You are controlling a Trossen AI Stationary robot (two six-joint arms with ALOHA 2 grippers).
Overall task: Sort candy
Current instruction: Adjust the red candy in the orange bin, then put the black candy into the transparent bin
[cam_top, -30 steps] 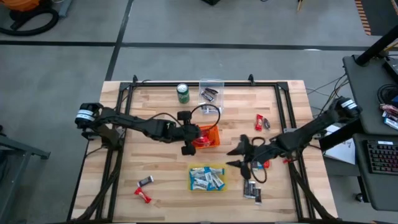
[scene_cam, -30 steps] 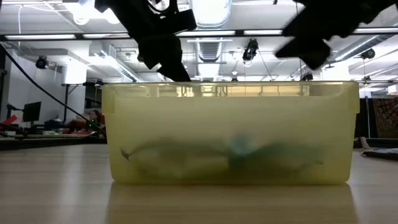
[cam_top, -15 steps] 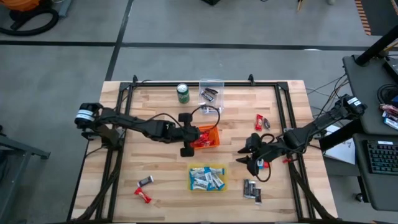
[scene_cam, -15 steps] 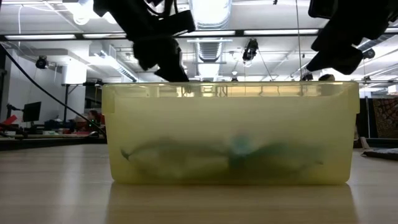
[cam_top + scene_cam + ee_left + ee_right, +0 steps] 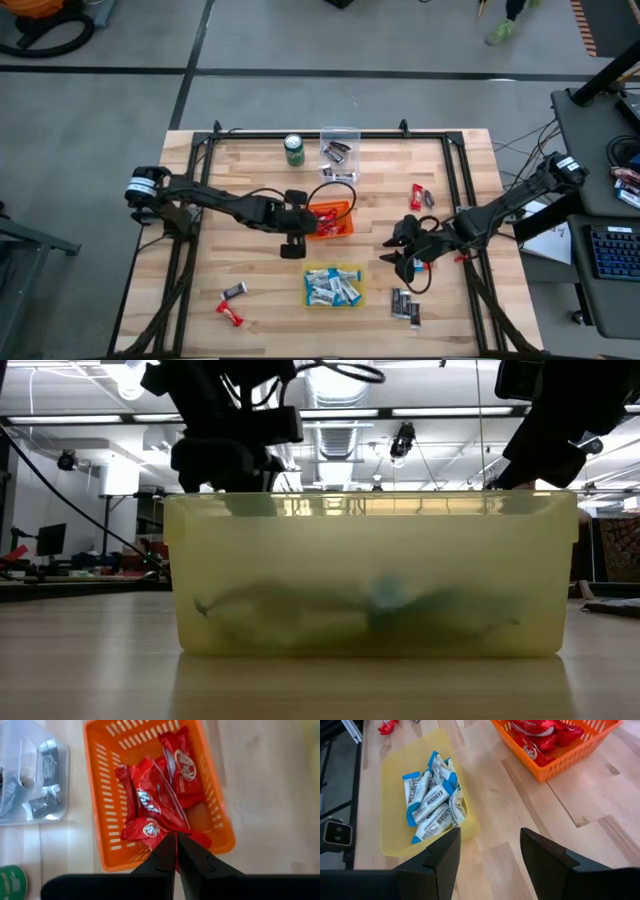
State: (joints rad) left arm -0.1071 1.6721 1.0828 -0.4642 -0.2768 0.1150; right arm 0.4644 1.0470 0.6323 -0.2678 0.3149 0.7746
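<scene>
From above, the left gripper (image 5: 292,243) sits at the near-left corner of the orange basket (image 5: 345,207), which holds red candy (image 5: 326,216). The right gripper (image 5: 402,253) hangs over the table to the right of the yellow bin (image 5: 306,272), just beside a red bar (image 5: 429,265). The yellow bin holds blue-and-white bars (image 5: 332,287), and the clear bin (image 5: 352,134) at the far edge holds dark ones. Left to sort, by my reading: three dark bars (image 5: 404,305) at the near right, a red and a dark bar (image 5: 421,196) near the right rail, and a red bar (image 5: 231,313) and a dark bar (image 5: 234,290) at the near left. A green can (image 5: 294,149) stands by the clear bin.

At table height the yellow bin (image 5: 370,575) fills the frame — both arms are only dark shapes above its rim.

From the left wrist, the left gripper (image 5: 176,851) has its fingers pressed together and empty over the edge of the orange basket (image 5: 107,827), above the piled red candy (image 5: 160,802).

From the right wrist, the right gripper (image 5: 490,851) is about half open and holds nothing, pointing at bare wood between the yellow bin (image 5: 395,770) and the orange basket (image 5: 572,760).

Most of the candy looks sorted — a handful of strays remain.
</scene>
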